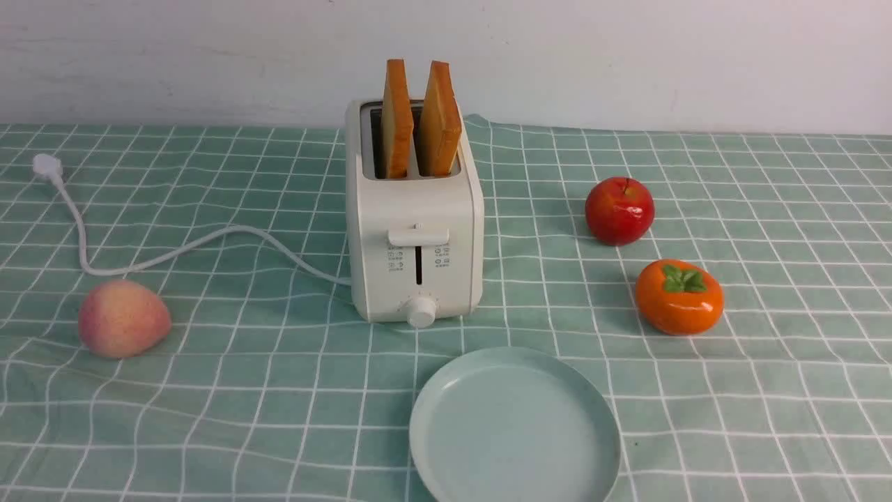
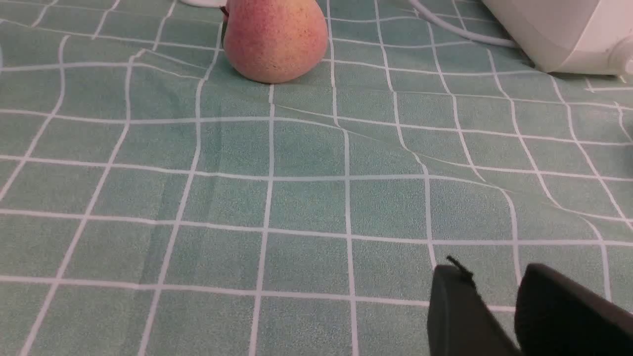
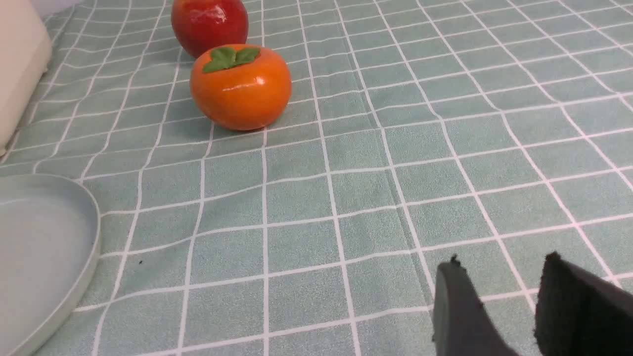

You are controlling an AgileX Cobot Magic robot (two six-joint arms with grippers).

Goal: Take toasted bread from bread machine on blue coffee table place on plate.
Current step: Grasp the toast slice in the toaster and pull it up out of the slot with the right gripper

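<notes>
A cream-white boxy two-slot toaster [image 1: 414,230] stands on the table covered in pale teal-green cloth with a white grid [image 1: 209,418]. It sits about midway between the table's left and right edges, toward the far edge, with its lever and round knob facing the near edge. Two square, golden-tan slices of toast with orange-brown crusts stand upright in it, the left slice [image 1: 396,118] in the left slot and the right slice [image 1: 439,122] in the right slot. Their upper parts stick out above the toaster's top.

A round, shallow, pale blue-green plate [image 1: 514,425] lies at the near edge, a little right of the toaster and apart from it.

A white cord [image 1: 174,251] runs from the toaster's left side toward the left edge and ends in a white plug [image 1: 47,167] near the far left corner. A pink-yellow peach [image 1: 123,318] lies by the left edge, nearer than the cord. A glossy red apple [image 1: 619,210] and a glossy orange persimmon with a green leaf cap [image 1: 679,298] sit right of the toaster, near each other but not touching, the persimmon closer to the near edge.

The left gripper [image 2: 494,277] has its dark fingers apart, with bare cloth showing between them and nothing held. The right gripper [image 3: 502,267] is likewise parted and empty over the cloth, right of the plate.
</notes>
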